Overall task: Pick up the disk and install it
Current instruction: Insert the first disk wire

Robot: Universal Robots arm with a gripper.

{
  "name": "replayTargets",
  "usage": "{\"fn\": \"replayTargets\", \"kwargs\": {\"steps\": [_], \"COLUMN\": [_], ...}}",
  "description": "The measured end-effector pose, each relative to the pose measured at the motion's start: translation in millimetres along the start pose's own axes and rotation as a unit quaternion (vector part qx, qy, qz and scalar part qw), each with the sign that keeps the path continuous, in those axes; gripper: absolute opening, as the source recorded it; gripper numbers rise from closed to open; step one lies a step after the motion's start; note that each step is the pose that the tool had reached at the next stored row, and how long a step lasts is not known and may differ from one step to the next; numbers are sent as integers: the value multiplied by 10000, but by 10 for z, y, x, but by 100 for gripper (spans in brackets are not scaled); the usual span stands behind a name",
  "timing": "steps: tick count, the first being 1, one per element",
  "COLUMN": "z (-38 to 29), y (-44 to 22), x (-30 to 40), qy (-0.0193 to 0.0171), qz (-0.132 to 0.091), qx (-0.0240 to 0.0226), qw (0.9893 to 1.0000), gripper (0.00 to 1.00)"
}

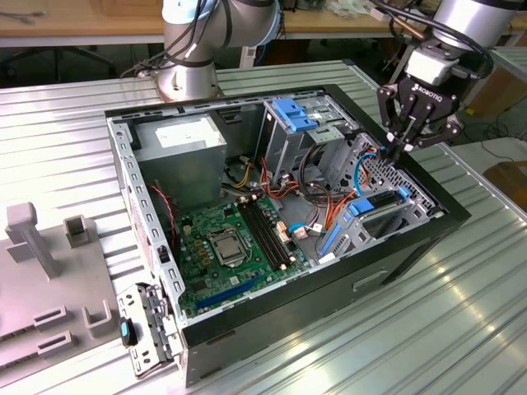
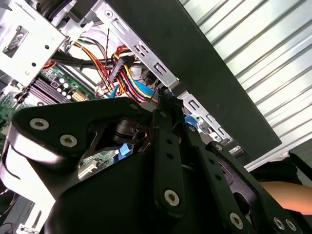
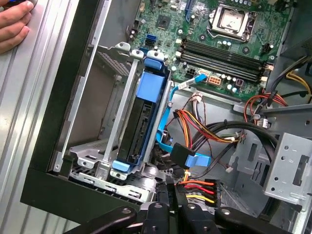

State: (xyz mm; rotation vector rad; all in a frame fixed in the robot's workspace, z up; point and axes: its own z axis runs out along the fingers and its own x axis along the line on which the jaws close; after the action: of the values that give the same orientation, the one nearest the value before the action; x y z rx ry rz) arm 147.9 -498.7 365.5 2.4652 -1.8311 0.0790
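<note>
Gripper [image 3: 171, 214] fingers pinched together on something thin, poised above case edge | disk [image 3: 140, 127] already seated upright in cage [image 3: 92, 156] | step: install apparently finishing | calls for checking latch.

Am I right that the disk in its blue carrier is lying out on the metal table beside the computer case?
Not quite. In the first wrist view the disk in its blue carrier sits in the grey drive cage inside the computer case, not out on the metal table.

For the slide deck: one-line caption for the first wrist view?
Disk in its blue carrier seated upright in the open case's drive cage, hand poised just above the cage edge.
</note>
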Motion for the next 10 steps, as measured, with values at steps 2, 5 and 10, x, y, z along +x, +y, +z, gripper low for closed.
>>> {"fn": "replayTargets", "kwargs": {"steps": [2, 5, 10], "z": [1, 7, 30], "y": [3, 4, 3], "x": [-2, -3, -4], "qy": [0, -4, -18], "qz": [57, 243, 883], "qx": [-1, -17, -71], "qw": [10000, 9997, 9961], "gripper": [17, 17, 17]}}
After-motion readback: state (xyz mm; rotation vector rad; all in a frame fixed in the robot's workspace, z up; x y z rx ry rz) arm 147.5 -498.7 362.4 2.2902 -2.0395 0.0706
